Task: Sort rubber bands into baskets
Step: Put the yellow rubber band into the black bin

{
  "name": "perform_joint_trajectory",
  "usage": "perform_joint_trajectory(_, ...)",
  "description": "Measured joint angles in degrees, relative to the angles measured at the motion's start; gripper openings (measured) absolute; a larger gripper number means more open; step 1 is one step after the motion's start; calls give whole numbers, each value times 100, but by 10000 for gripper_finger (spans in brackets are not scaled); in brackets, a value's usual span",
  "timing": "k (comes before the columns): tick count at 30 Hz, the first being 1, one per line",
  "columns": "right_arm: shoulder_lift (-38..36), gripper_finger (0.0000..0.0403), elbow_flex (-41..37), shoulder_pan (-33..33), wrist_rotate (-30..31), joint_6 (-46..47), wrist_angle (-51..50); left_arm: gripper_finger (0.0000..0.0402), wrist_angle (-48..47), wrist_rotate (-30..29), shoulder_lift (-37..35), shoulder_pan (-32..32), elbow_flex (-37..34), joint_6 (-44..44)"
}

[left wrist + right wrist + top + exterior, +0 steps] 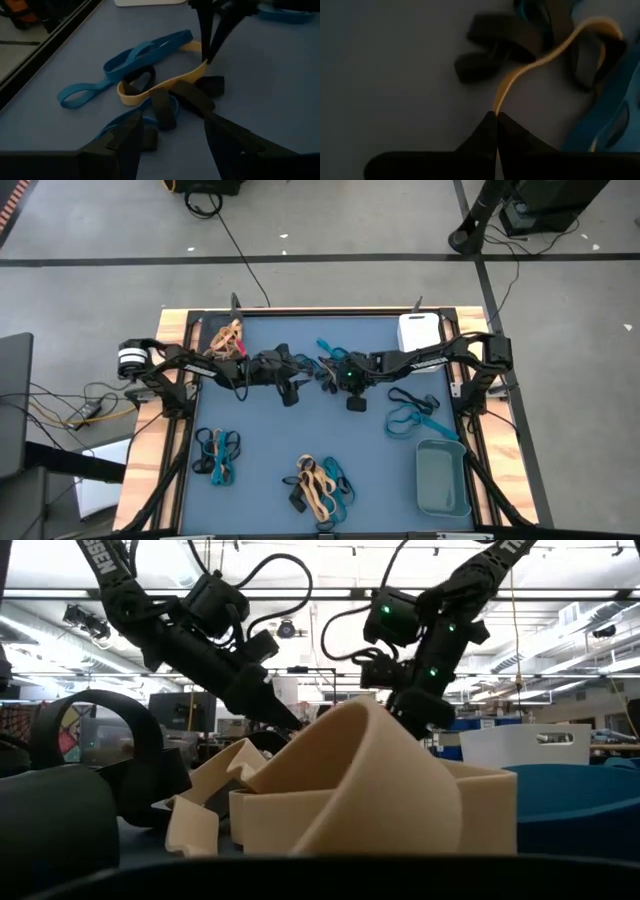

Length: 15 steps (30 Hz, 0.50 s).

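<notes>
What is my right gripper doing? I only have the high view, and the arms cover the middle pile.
Observer: The right gripper is shut on a tan rubber band, pinching its edge between the fingertips.
Operator: Is that band free of the others?
Observer: No. In the left wrist view it loops through black rubber bands and lies against a blue rubber band.
Operator: And my left gripper?
Observer: The left gripper is open, hovering just short of the same pile and holding nothing.
</notes>
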Motion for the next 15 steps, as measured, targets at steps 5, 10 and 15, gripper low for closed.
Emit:
perform_joint_trajectory(5, -2, 7, 403, 174, 2, 26, 10, 211, 178, -1, 60, -75, 0, 284)
perform_joint_trajectory(10, -4, 4, 898, 354, 7, -149, 74, 211, 433, 48, 55, -199, 0, 671)
perform_joint_trajectory(15, -7, 2, 1346, 449, 83, -290, 74, 211, 652, 67, 53, -331, 0, 896)
